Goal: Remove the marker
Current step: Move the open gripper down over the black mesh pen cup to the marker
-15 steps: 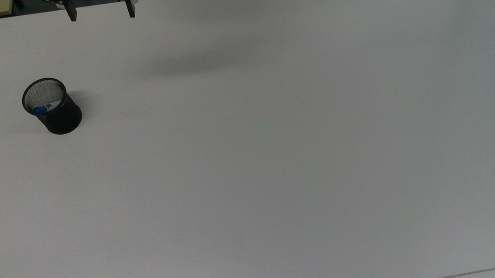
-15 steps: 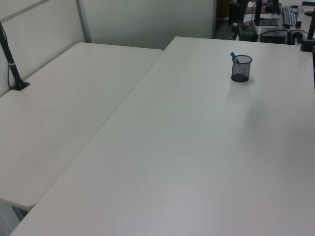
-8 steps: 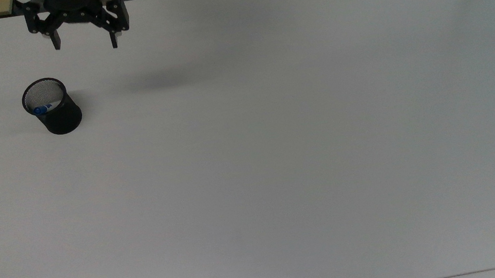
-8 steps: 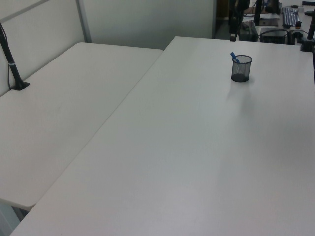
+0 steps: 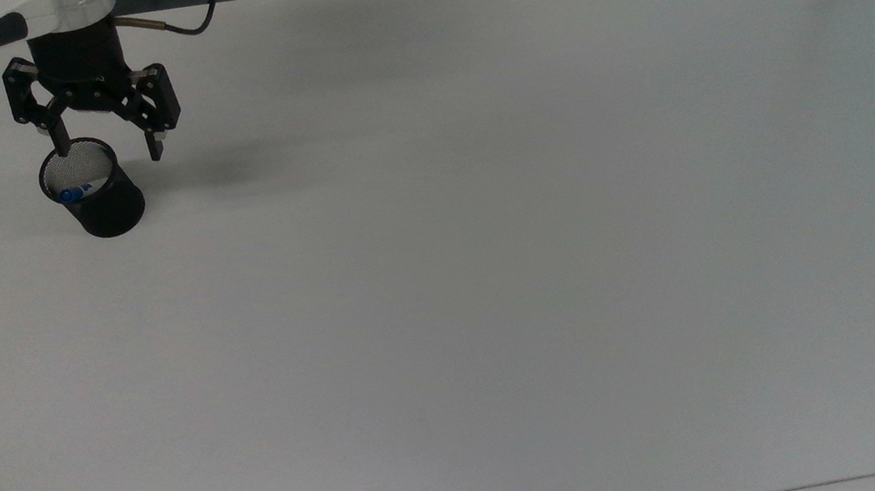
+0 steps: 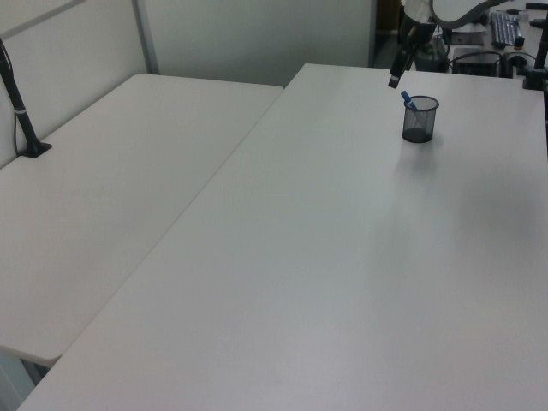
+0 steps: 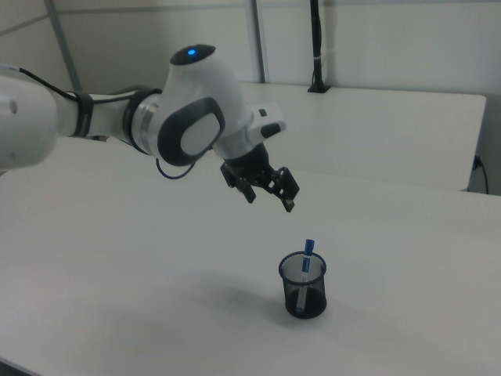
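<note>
- The marker (image 7: 308, 255) stands in a black mesh cup (image 7: 303, 286), leaning against the rim with its blue cap poking out above the top. In the top view the cup sits near the far left corner of the white tabletop (image 5: 490, 272).
- The tool (image 5: 109, 151) hangs above the tabletop with its two fingers spread wide and nothing between them. In the right view it is up and to the right view's left of the cup, apart from both cup and marker.
- In the top view one fingertip overlaps the cup's far rim and the other falls on the top view's right of the cup; this is likely a matter of height, not contact.
- My judgement: the approach is under way and the grasp is not yet made.
- Risks from here:
  - The cup looks light and stands free; a finger catching its rim on the way down could tip or push it.
  - The marker leans, so a straight descent could miss the cap or nudge it round the rim.
  - Only the cap stands clear of the rim, so the grip must be short; a shallow or off-centre pinch might slip.
  - Lifting at a slant could drag the barrel on the mesh and pull the cup along.
</note>
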Robot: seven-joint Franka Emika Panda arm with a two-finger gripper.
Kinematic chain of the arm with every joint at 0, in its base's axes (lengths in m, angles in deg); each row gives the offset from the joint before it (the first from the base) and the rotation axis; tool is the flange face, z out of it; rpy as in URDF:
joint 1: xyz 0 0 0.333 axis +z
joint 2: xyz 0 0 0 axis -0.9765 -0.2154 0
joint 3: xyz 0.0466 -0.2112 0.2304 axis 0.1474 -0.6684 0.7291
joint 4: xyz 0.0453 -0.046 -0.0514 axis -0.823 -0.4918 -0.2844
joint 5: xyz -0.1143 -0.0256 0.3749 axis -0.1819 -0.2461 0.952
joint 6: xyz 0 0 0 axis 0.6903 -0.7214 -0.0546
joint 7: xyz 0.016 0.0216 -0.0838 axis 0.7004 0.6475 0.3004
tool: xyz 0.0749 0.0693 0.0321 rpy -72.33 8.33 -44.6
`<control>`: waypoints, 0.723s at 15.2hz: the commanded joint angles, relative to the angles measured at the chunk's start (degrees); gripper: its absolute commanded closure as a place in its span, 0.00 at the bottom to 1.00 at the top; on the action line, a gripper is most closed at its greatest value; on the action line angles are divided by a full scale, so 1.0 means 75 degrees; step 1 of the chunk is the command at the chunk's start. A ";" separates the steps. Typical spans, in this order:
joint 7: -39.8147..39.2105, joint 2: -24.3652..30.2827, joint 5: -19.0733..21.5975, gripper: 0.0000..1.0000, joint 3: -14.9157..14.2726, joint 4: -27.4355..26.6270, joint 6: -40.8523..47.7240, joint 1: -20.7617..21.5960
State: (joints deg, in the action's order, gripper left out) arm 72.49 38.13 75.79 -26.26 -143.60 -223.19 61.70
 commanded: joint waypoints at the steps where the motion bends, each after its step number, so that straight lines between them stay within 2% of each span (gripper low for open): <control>1: -0.0151 -0.0215 0.0373 0.03 -0.0089 -0.0233 -0.0809 -0.0100; 7: -0.0162 -0.0555 0.0373 0.19 -0.0089 -0.0221 -0.1160 -0.0346; 11: -0.0174 -0.0790 0.0338 0.22 -0.0100 -0.0233 -0.1489 -0.0475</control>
State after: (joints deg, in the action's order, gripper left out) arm 72.48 32.99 77.38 -26.74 -144.36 -231.40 58.65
